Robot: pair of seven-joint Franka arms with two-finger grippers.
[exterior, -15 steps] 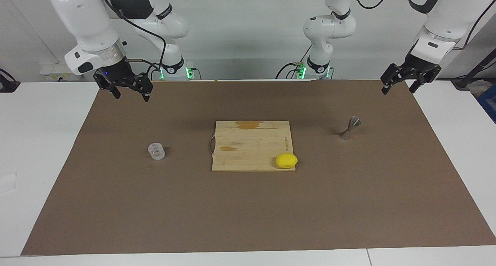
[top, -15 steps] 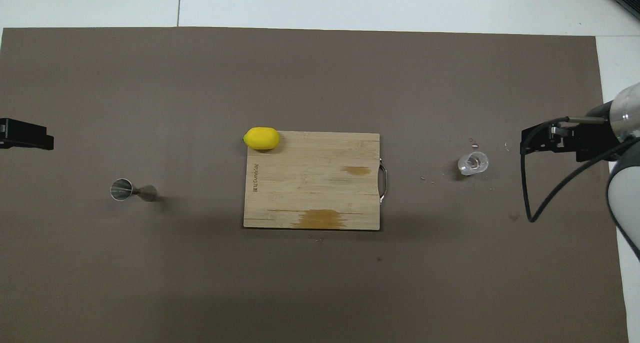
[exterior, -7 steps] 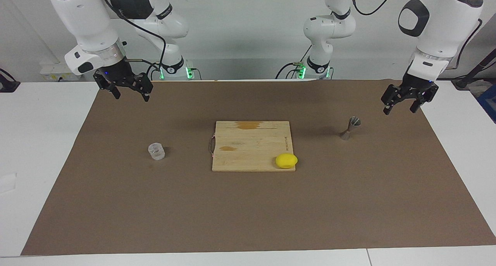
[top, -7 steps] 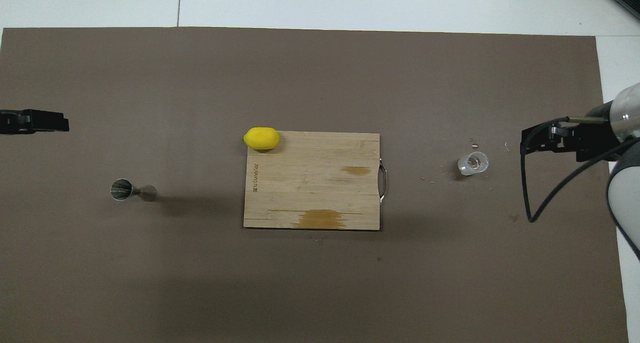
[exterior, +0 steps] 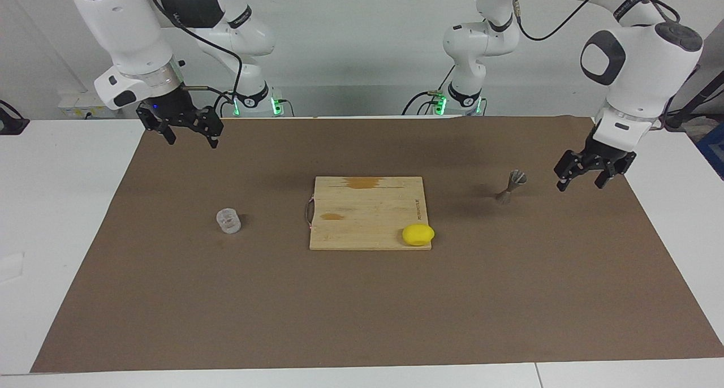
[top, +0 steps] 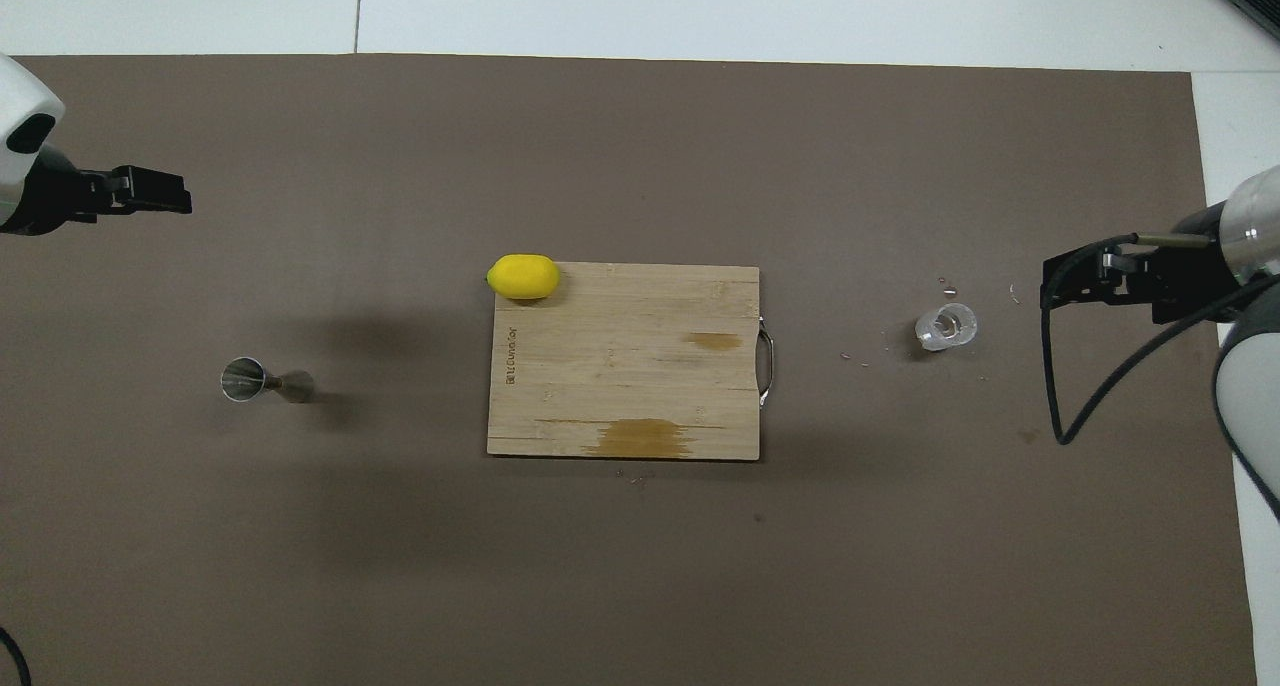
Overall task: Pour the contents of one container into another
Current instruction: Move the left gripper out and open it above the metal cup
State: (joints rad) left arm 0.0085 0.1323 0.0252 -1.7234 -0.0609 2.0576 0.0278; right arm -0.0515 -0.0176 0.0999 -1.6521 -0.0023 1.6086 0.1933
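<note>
The clear glass cup (exterior: 228,221) stands upright on the brown mat toward the right arm's end of the table; it also shows in the overhead view (top: 945,327). The metal jigger (exterior: 511,186) stands toward the left arm's end, and shows from above (top: 262,380). My left gripper (exterior: 579,183) is open and empty in the air over the mat, beside the jigger and apart from it; it also shows in the overhead view (top: 165,194). My right gripper (exterior: 191,141) is open and empty, raised over the mat's corner, apart from the cup, and waits (top: 1050,284).
A wooden cutting board (exterior: 362,207) with a handle lies mid-table between cup and jigger. A yellow lemon (exterior: 418,234) sits on the board's corner farthest from the robots, toward the left arm's end. Small specks (top: 945,288) lie around the cup.
My left arm has swung down and forward, so its gripper is lower and closer to the jigger. The right arm, cup, jigger and lemon have not moved.
</note>
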